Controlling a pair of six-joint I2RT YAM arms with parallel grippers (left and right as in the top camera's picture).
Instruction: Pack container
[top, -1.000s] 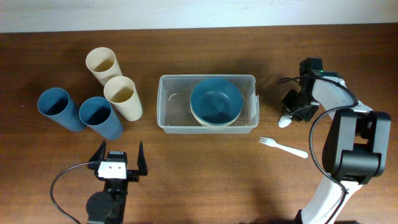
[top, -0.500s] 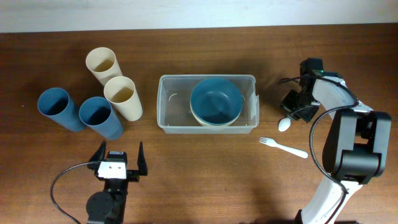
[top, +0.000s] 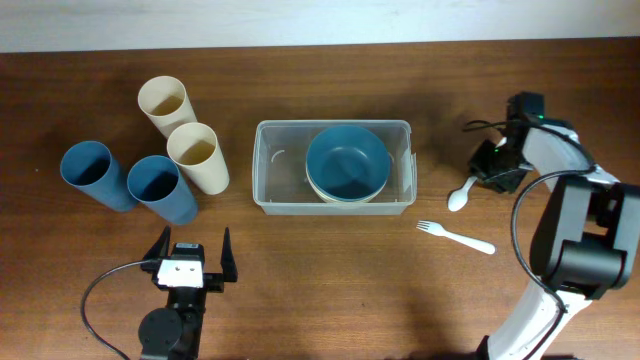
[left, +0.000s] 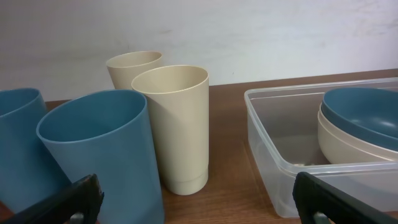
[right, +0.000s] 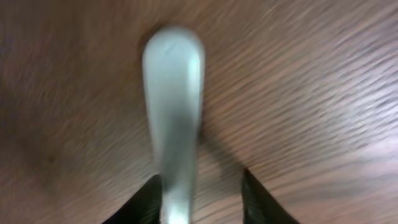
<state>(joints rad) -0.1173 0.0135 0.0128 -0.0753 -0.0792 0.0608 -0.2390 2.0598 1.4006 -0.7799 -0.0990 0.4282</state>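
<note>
The clear container (top: 262, 170) stands mid-table, holding a blue bowl (top: 347, 160) nested in a cream bowl; the left wrist view shows its near corner (left: 267, 149). A white spoon (top: 459, 196) lies on the table right of it, handle pointing at my right gripper (top: 496, 170). In the right wrist view the blurred spoon (right: 173, 93) runs between the parted fingers, against the left finger (right: 148, 200), with a gap to the other. My left gripper (top: 190, 258) rests wide open at the front left, holding nothing (left: 199, 202).
Two cream cups (top: 198, 156) and two blue cups (top: 160, 188) stand left of the container, close in front of the left gripper (left: 93, 149). A white fork (top: 456, 237) lies in front of the spoon. A cable trails by the right wrist.
My right gripper closed, then parted its fingers and drew back to the right. The spoon's handle now shows on the table. The left arm has not moved.
</note>
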